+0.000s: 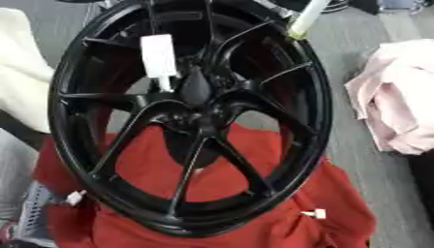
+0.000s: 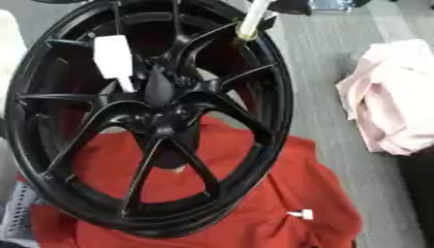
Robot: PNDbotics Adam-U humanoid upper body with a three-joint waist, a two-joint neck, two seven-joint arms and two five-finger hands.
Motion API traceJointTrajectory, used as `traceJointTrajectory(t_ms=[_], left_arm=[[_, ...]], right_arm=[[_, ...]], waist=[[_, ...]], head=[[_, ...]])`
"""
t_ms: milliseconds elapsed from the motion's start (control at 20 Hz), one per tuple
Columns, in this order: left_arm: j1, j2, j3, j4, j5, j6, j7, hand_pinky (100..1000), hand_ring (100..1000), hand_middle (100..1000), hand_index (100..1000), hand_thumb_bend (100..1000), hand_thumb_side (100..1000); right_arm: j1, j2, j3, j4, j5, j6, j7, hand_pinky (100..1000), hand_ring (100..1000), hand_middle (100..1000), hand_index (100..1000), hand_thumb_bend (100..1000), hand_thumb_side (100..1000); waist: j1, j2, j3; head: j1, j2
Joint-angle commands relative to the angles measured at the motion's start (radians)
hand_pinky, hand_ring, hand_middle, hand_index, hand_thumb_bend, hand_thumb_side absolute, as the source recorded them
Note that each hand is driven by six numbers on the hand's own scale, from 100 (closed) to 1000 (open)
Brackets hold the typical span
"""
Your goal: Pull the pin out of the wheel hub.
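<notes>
A white pin stands in the black wheel hub near its centre, and a pale tube is in the air above the upper rim. The wheel rests on red cloth. Neither robot hand is visible.

Grey floor underneath it all; a red cloth is spread across it with the black wheel hub standing on top, and a pink cloth sits bunched well apart on the right
</notes>
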Motion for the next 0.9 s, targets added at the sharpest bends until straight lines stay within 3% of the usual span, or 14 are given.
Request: traceJointTrajectory(t_ms=[50,200,400,650,900], left_arm=[[0.002,0.038,0.020,-0.013,-0.007,-0.003,0.009,783,795,740,812,143,928],[0.012,0.039,0.026,-0.012,-0.008,-0.005,0.015,782,795,740,813,142,927],[0.021,0.041,0.032,-0.012,-0.009,-0.008,0.020,782,795,740,813,142,927],[0.030,0.041,0.036,-0.011,-0.011,-0.009,0.024,781,795,741,813,141,927],[0.034,0.040,0.038,-0.011,-0.011,-0.010,0.026,780,795,741,813,141,928]], right_arm=[[0.096,-0.096,-0.140,-0.002,-0.003,-0.021,-0.104,788,660,428,496,100,100],[0.231,-0.105,-0.251,0.060,0.020,-0.038,-0.198,787,657,426,493,100,100],[0.357,-0.082,-0.361,0.173,0.072,-0.052,-0.293,786,656,424,491,100,100],[0.450,-0.048,-0.444,0.301,0.154,-0.047,-0.376,786,656,425,491,100,100],[0.502,-0.019,-0.486,0.445,0.242,-0.011,-0.446,785,658,428,494,100,100]], waist=[[0.007,-0.023,-0.011],[0.014,-0.024,-0.033],[0.022,-0.026,-0.060],[0.029,-0.028,-0.078],[0.032,-0.027,-0.082]], head=[[0.022,0.000],[0.043,-0.003],[0.067,-0.005],[0.083,-0.009],[0.089,-0.013]])
